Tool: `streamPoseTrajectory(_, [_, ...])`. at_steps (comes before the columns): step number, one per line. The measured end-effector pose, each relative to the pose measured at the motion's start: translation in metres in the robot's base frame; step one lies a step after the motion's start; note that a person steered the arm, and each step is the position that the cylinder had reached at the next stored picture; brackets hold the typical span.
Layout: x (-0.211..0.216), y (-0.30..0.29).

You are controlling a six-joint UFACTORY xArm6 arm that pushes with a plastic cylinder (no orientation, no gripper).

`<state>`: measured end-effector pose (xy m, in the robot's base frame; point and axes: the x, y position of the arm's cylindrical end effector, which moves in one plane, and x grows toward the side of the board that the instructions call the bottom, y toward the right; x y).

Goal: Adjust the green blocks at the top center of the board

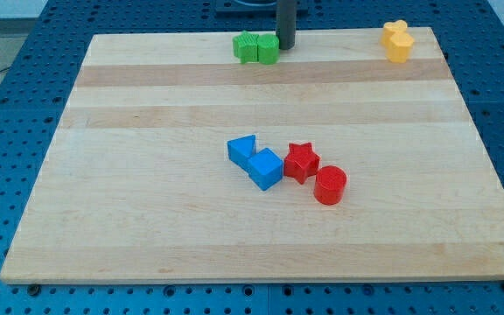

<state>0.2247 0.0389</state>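
Observation:
Two green blocks sit side by side at the top centre of the wooden board [147,219]: a left green block [246,46] and a right green block [268,49], touching each other. My tip [285,45] stands right against the right side of the right green block. The rod rises straight up out of the view's top.
Two yellow blocks [397,41] sit together at the top right corner. In the board's middle lie a blue triangle [242,150], a blue cube [266,169], a red star [301,162] and a red cylinder [330,185], close together.

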Motion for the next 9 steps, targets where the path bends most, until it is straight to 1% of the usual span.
streamPoseTrajectory(1, [0.001,0.033])
streamPoseTrajectory(2, [0.037,0.049])
streamPoseTrajectory(3, [0.062,0.005])
streamPoseTrajectory(4, [0.061,-0.038])
streamPoseTrajectory(5, [0.055,-0.034])
streamPoseTrajectory(6, [0.05,-0.016])
streamPoseTrajectory(7, [0.043,-0.013])
streamPoseTrajectory(8, [0.022,-0.015])
streamPoseTrajectory(9, [0.021,-0.016])
